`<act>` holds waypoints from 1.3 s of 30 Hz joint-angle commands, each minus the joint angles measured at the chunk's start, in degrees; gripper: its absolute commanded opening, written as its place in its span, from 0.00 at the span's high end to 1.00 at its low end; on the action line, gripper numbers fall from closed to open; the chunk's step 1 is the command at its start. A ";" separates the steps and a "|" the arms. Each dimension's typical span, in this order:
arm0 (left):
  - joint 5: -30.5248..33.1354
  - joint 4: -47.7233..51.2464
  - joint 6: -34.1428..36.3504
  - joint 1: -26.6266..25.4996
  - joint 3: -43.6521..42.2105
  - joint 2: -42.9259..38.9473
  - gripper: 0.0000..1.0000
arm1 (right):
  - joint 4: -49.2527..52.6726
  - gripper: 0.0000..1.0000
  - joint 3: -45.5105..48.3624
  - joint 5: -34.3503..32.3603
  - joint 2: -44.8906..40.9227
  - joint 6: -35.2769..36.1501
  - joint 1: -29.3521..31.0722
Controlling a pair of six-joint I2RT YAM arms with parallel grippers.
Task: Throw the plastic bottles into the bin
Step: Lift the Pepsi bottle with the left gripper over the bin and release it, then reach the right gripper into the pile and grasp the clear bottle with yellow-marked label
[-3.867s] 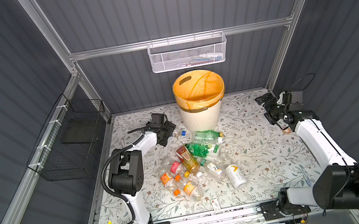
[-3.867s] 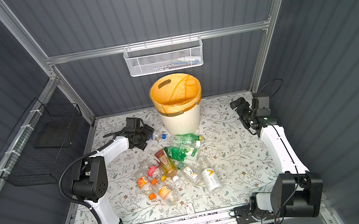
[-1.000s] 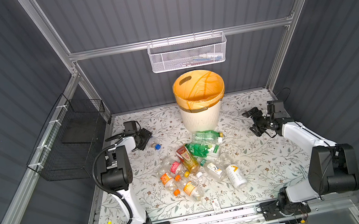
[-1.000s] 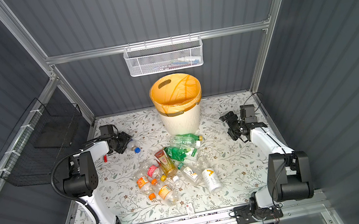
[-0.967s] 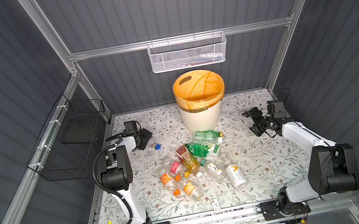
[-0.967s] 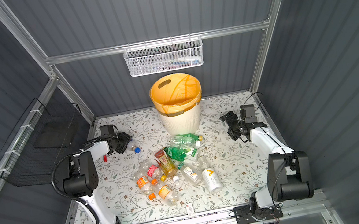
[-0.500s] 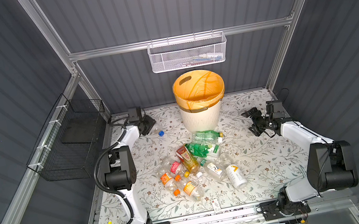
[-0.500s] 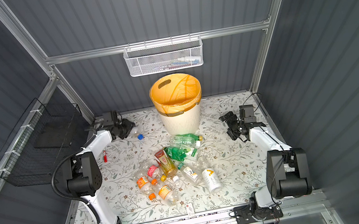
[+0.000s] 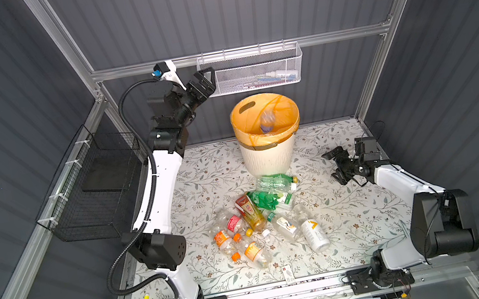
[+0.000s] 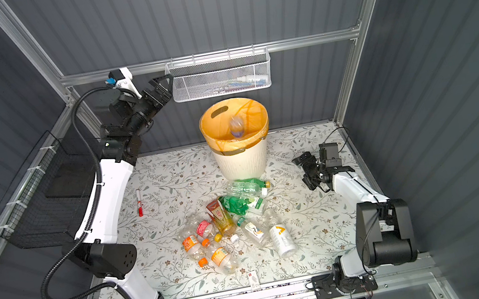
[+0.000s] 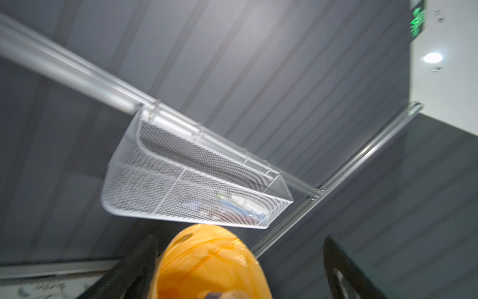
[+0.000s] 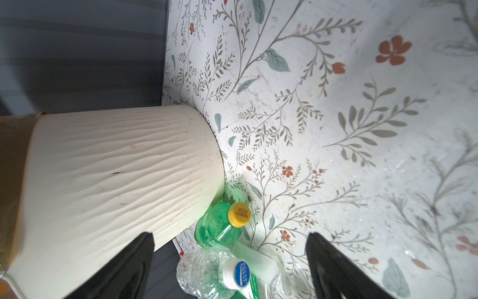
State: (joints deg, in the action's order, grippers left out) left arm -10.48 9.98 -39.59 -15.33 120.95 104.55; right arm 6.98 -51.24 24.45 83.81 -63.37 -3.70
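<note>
My left gripper (image 9: pixel 210 80) (image 10: pixel 168 86) is raised high beside the bin, open and empty; the left wrist view shows its jaws (image 11: pixel 238 248) wide apart. A blurred clear bottle (image 9: pixel 266 121) (image 10: pixel 236 127) (image 11: pixel 219 295) is in the orange-lined mouth of the cream ribbed bin (image 9: pixel 268 155) (image 10: pixel 242 163) (image 12: pixel 116 168). Several plastic bottles (image 9: pixel 259 216) (image 10: pixel 227 221) lie in a pile in front of the bin. My right gripper (image 9: pixel 334 165) (image 12: pixel 230 235) stands open low over the table, right of the bin, facing a green bottle (image 12: pixel 219 227) and a clear one (image 12: pixel 207 271).
A white mesh basket (image 9: pixel 251 69) (image 11: pixel 194 186) hangs on the back rail just beside my left gripper. A black wire basket (image 9: pixel 91 195) hangs on the left wall. A red-and-white marker (image 10: pixel 139 203) and a small white card (image 9: pixel 287 272) lie on the floral table.
My left arm swung up from the table's far left to beside the mesh basket and opened; the small bottle it carried has left it and is at the bin's mouth. The right arm barely moved.
</note>
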 commanded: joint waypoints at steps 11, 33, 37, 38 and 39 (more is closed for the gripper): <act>3.63 2.78 8.14 11.01 -34.71 -14.60 0.00 | 22.29 0.07 -10.53 -1.85 -2.34 29.97 7.17; -2.35 1.72 12.69 11.64 -53.00 -14.71 0.01 | 36.43 0.13 10.11 -16.40 -25.98 24.82 33.15; -3.42 0.56 12.35 11.64 -54.14 -14.88 0.00 | 35.12 0.13 12.19 -18.33 -27.92 22.52 37.27; -3.49 0.15 12.26 11.60 -54.71 -15.07 0.00 | 35.13 0.13 12.39 -18.91 -27.60 22.35 38.08; -3.37 0.23 12.45 11.64 -54.94 -15.28 0.00 | 35.31 0.13 12.35 -19.57 -27.03 22.12 39.35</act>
State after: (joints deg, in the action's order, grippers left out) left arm -12.14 11.75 -28.42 -3.81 66.37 90.00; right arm 41.87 -39.51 8.36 56.31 -38.63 33.10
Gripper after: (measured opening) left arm 0.997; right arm 0.870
